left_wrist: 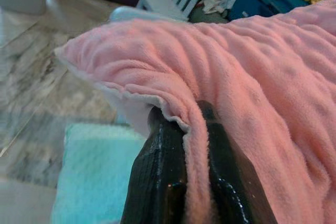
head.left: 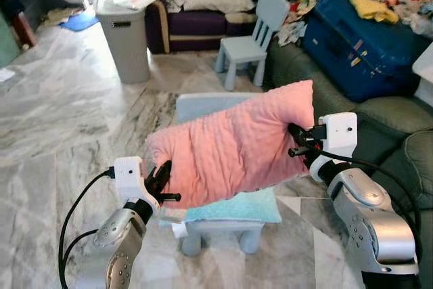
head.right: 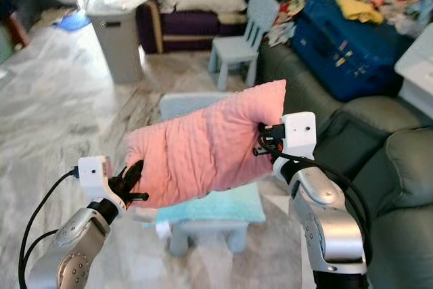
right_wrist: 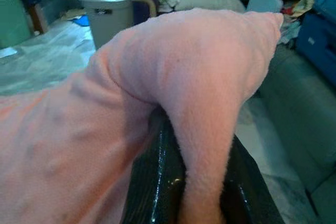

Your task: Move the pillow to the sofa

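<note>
Left eye view: pink pillow [head.left: 233, 143] held in the air above the small blue stool [head.left: 223, 225], lifted clear of the teal cushion [head.left: 237, 206] on its seat. Left gripper [head.left: 161, 182] pinching the lower corner nearest the robot, right gripper [head.left: 301, 141] pinching the far edge on the stool's sofa side. Gripped at both ends, presumably so the soft body hangs level rather than folding. Green sofa [head.left: 379, 126] just beside the stool on the robot's right, blue suitcase [head.left: 358, 35] lying on it further back; grey bin [head.left: 125, 35] and light blue chair [head.left: 250, 38] well beyond the stool.

Right eye view: same hold, pillow tilted, its right end higher than the left. Not yet over the sofa cushions; carry to the right looks the likely next step.

Left wrist view: black fingers [left_wrist: 160, 177] clamped on a fold of pink fleece, seam caught between them, teal cushion below. Firm-looking pinch, though fleece compresses and could slip.

Right wrist view: fingers [right_wrist: 152, 182] closed on a bunched ridge of the pillow; fingertips buried in fabric, so depth of bite hard to judge. Sofa beyond the pillow's corner.
</note>
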`<state>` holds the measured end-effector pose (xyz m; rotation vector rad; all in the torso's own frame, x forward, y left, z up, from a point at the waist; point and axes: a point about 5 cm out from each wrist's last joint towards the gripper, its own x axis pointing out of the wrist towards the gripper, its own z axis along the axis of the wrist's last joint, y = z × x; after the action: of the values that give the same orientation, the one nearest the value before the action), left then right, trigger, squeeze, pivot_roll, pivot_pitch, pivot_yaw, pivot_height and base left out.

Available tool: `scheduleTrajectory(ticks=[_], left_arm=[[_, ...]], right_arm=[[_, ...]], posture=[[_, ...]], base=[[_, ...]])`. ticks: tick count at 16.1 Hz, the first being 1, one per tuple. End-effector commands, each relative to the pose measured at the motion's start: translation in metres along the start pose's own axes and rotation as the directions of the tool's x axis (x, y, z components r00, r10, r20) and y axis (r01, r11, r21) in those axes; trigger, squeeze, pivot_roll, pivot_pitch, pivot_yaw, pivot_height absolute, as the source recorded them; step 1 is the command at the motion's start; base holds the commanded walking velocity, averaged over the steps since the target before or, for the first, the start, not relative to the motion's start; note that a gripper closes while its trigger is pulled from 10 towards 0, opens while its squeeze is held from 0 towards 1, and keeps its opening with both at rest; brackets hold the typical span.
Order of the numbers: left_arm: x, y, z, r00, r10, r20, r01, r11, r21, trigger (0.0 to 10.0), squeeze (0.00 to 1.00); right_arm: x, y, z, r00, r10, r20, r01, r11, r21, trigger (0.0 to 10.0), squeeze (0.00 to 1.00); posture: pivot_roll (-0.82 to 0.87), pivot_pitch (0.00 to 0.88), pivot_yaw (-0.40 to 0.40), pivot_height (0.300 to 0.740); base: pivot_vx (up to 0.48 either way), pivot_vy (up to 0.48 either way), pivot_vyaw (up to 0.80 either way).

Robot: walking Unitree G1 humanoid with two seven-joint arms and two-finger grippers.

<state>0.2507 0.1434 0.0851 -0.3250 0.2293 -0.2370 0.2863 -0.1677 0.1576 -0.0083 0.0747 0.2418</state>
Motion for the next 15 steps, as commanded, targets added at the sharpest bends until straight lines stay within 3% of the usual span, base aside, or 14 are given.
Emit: scheduleTrajectory(ticks=[1,10,15], left_arm=[[0.0011,-0.0021,-0.0003,1.0,-0.007,-0.008,0.007,1.0,0.009,10.0,0.0],[0.0031,-0.001,0.0006,1.0,-0.006,-0.006,0.006,1.0,0.014,10.0,0.0],[0.0044,0.0026,0.0066,1.0,-0.005,0.029,0.005,1.0,0.005,10.0,0.0]], right_arm=[[-0.0011,0.0027,0.01,0.999,0.011,0.045,-0.01,1.0,-0.005,10.0,0.0],[0.0005,0.003,0.0101,0.999,0.012,0.049,-0.011,1.0,-0.003,10.0,0.0],[0.0019,0.0032,0.0107,0.999,0.011,0.054,-0.011,1.0,-0.003,10.0,0.0]], posture=[[-0.07,0.0,-0.024,0.74],[-0.07,0.0,-0.022,0.74],[-0.06,0.0,-0.018,0.74]], base=[[-0.356,-0.259,0.0],[-0.355,-0.256,0.0],[0.0,0.0,0.0]])
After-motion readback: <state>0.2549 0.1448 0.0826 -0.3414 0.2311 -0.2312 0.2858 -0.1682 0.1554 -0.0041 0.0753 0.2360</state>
